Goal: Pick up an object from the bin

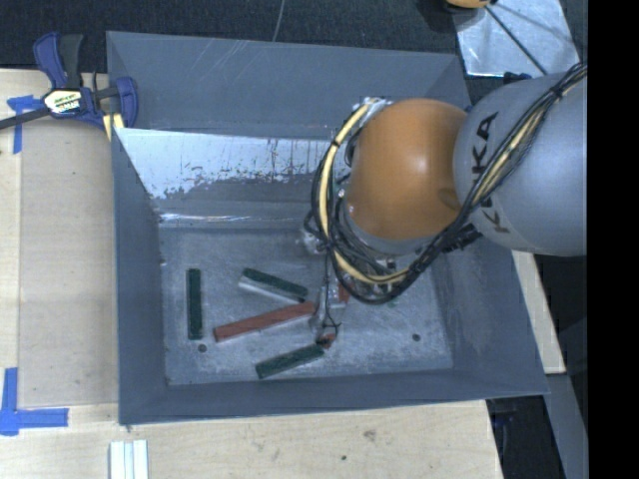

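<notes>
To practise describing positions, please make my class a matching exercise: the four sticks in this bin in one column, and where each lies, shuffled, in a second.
1 red-brown stick
2 grey-green stick
3 dark green stick
4 mid-green stick

a alone at the view's left
b nearest the lower wall of the bin
c between two others, right end by the gripper
d slanted, just above the red-brown one

Pairs: 1-c, 2-d, 3-a, 4-b

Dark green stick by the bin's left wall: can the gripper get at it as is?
Probably yes. The dark green stick lies flat and alone, with nothing on it; the gripper sits at the red-brown stick's right end.
</notes>
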Controlling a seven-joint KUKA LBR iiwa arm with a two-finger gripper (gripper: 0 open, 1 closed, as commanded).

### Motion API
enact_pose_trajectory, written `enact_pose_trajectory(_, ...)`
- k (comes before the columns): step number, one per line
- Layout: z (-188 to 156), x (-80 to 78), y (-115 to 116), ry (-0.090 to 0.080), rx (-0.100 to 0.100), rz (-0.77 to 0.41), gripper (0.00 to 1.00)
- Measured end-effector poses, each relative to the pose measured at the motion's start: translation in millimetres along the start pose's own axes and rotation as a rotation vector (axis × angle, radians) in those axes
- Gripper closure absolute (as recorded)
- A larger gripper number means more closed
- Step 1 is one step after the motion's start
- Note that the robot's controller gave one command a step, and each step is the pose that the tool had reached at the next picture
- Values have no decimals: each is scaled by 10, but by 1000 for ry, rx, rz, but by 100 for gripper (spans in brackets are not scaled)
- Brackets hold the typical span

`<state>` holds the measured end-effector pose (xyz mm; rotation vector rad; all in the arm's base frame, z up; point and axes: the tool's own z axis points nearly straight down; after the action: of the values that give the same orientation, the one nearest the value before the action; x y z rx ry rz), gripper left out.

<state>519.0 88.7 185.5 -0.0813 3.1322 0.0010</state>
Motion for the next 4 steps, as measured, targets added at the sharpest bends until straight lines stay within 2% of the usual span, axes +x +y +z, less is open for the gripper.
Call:
enact_pose_trajectory(1, 435, -108, 143, 8, 0, -32, 0)
enact_pose_trajectory(2, 917, -365, -92, 2, -1, -137, 0)
enact_pose_trajectory(3, 1017, -89, 448, 6, -2, -323, 100)
enact_pose_trajectory(4, 1017, -89, 448, 6, -2, -323, 100)
